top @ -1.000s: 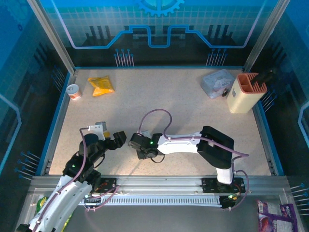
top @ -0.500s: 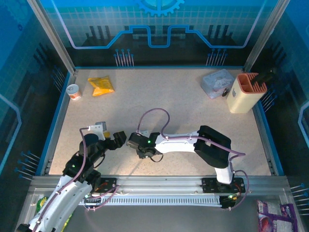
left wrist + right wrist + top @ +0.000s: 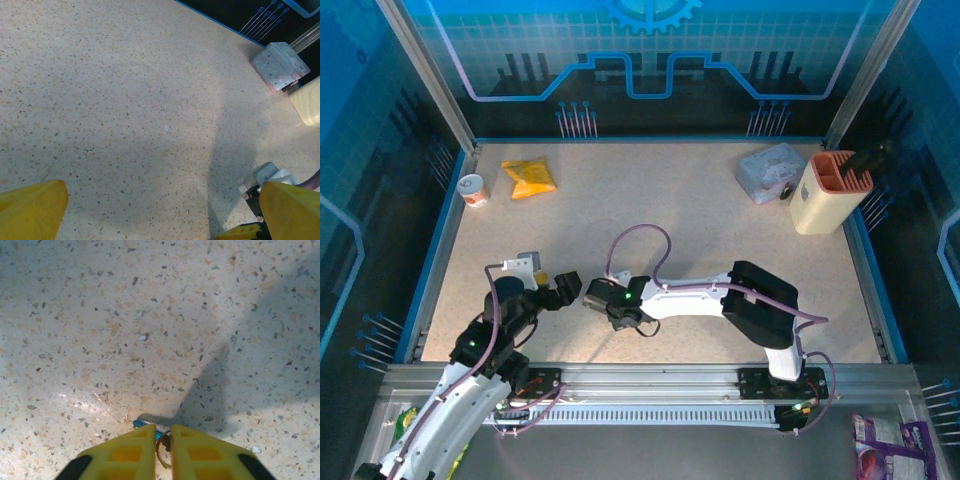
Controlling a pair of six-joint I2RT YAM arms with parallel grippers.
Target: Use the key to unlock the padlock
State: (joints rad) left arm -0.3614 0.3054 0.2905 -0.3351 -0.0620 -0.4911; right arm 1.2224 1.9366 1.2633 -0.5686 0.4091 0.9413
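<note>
1. Yellow fingers of my right claw (image 3: 162,434) have just pinched down on a thin metal sliver, seemingly the key (image 3: 158,446), on the near bench (image 3: 150,315).
2. Meanwhile my left claw (image 3: 160,207) stays wide, empty.
3. Key looks gripped; the padlock I cannot spot.

Speckled beige tabletop (image 3: 670,210) – blue-rimmed (thin edge strips (image 3: 438,250)) – backed by blue printed panels (image 3: 650,50)
</note>
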